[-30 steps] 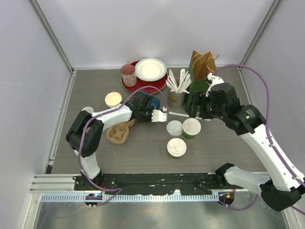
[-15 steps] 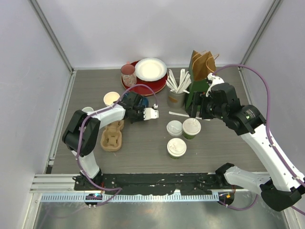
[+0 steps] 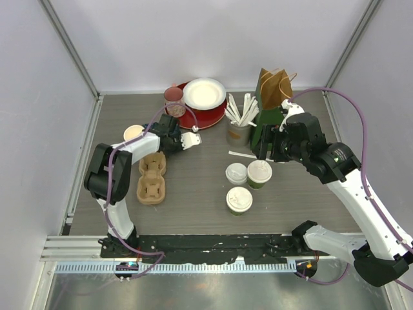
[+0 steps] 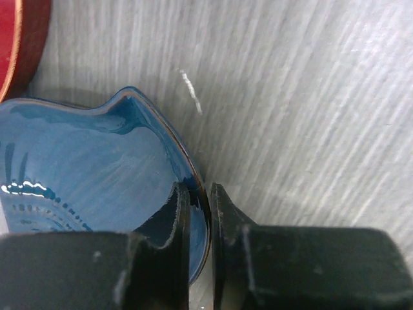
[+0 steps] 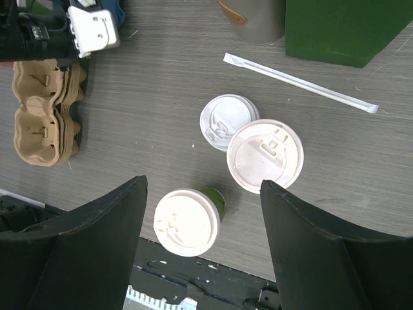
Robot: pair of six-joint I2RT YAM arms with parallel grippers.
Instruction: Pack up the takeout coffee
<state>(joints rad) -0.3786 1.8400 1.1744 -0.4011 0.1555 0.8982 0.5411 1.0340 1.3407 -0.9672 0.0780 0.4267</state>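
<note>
— Your left tool (image 4: pixel 199 194) is pinching the rim of the blue dish (image 4: pixel 84 168), one finger inside it and one outside. In the top view that puts it at the upper left of the surface (image 3: pixel 193 216), just beside the red plate (image 3: pixel 210 118).
— Agreed. Your right tool (image 5: pixel 203 186) is spread wide and grips nothing. It hangs above the cups (image 5: pixel 264 155).
— You have two lidded cups and a small stack of loose lids standing close together, a little right of centre in the top view. One cup and the lids sit side by side, touching or nearly so, and the other cup is just below them in the frame.
— They all stand on the surface, well apart from the carrier (image 3: pixel 151 182), which lies at the left of the top view.
— You'll also see a wrapped straw (image 5: pixel 300 84) lying above the cups, between them and the green box (image 5: pixel 342 29).
</note>
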